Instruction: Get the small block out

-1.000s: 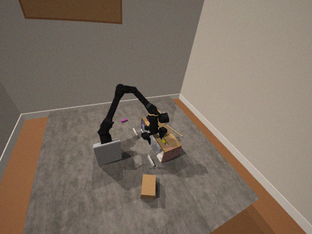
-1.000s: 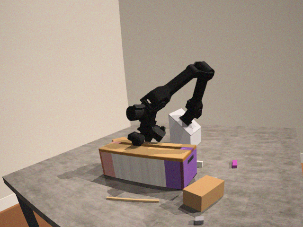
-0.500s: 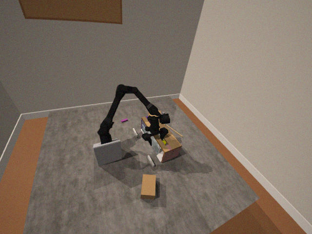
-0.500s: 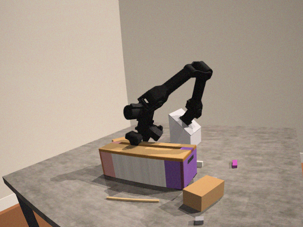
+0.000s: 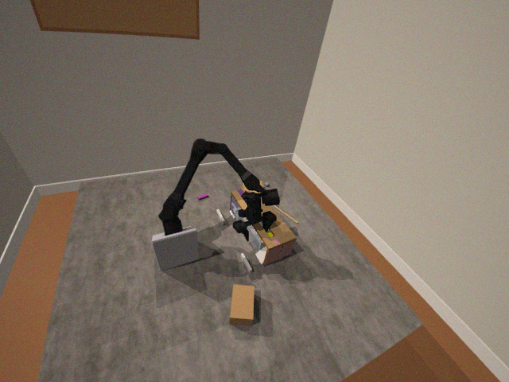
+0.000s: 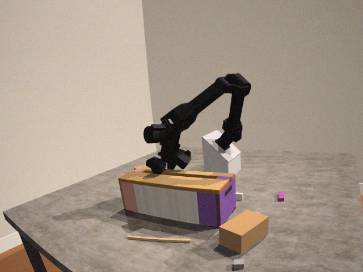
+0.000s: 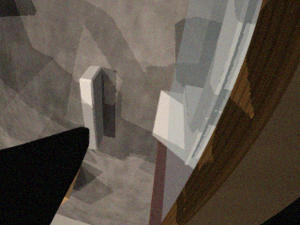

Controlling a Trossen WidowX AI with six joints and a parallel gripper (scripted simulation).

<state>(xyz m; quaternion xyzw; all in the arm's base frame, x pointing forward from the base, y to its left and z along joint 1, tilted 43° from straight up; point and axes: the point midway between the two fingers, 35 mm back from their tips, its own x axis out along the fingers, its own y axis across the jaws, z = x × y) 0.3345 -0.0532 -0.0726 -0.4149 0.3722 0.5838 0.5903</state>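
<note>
The box point(image 5: 263, 231) has a wooden top with a long slot, a pink end point(image 6: 128, 199) and a purple end point(image 6: 216, 204); the purple end has a small opening in its side point(image 6: 228, 190). A small yellow-green block point(image 5: 270, 235) shows through the slot, near the pink end. My gripper point(image 6: 169, 163) is open and empty, just above the top at the pink end, also seen from the top view point(image 5: 254, 225). In the wrist view the wooden top point(image 7: 250, 150) curves along the right between my dark fingers; the block is hidden there.
A tan box point(image 6: 243, 231) lies by the purple end. A wooden stick point(image 6: 159, 239) lies in front of the box. White bars point(image 5: 246, 262) point(image 5: 220, 216), a magenta piece point(image 6: 281, 195) and a grey cube point(image 6: 238, 264) lie around. The arm's white base point(image 5: 175, 247) stands nearby.
</note>
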